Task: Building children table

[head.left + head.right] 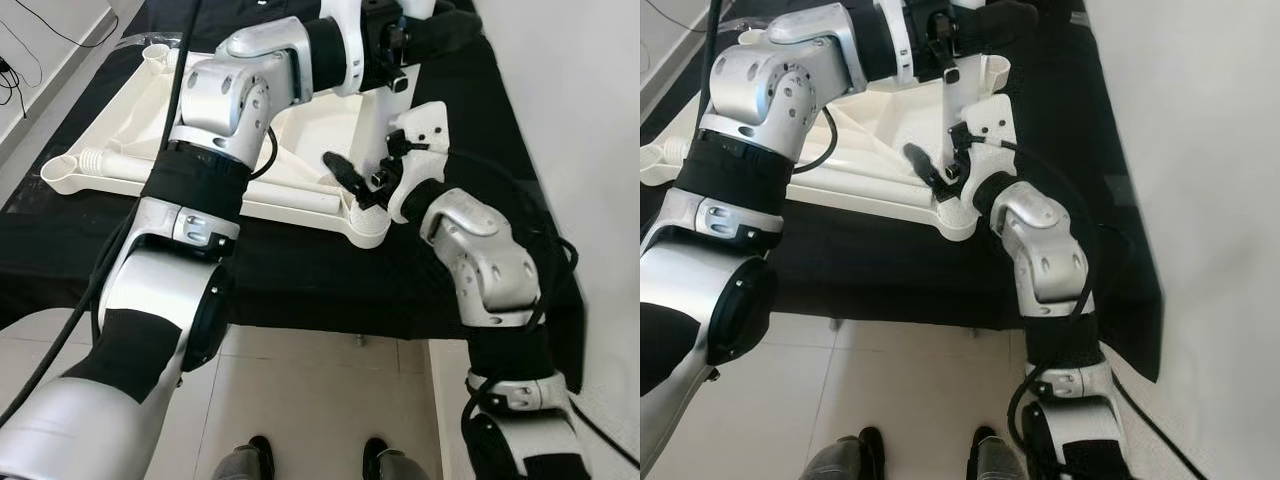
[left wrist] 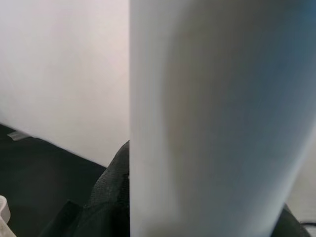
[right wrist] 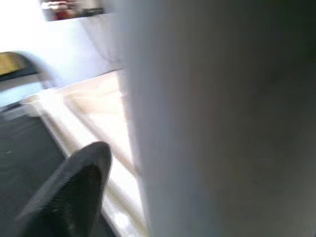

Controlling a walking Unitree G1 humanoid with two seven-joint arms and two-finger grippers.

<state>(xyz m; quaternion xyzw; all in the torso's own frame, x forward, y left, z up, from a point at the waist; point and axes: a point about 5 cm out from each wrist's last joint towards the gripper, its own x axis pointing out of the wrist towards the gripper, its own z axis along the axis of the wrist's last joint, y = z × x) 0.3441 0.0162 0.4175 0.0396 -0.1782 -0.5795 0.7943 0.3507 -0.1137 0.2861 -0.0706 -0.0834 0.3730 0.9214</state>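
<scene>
A white plastic children's table top [image 1: 300,207] lies upside down on a black cloth. A white table leg [image 1: 371,130] stands upright in the socket at its near right corner [image 1: 368,228]. My left gripper [image 1: 405,45] reaches across and is shut on the leg's upper part; the left wrist view has the leg [image 2: 217,118] close up beside a black finger [image 2: 106,197]. Low on the leg is my right gripper [image 1: 358,180]. It is open, one black finger [image 3: 69,192] standing apart from the leg [image 3: 222,118].
Another white leg [image 1: 135,166] lies flat on the table top along its near edge, by an open corner socket [image 1: 58,172]. The black cloth [image 1: 300,280] ends just before my feet [image 1: 255,455] on the tiled floor. A pale wall [image 1: 590,120] runs close on the right.
</scene>
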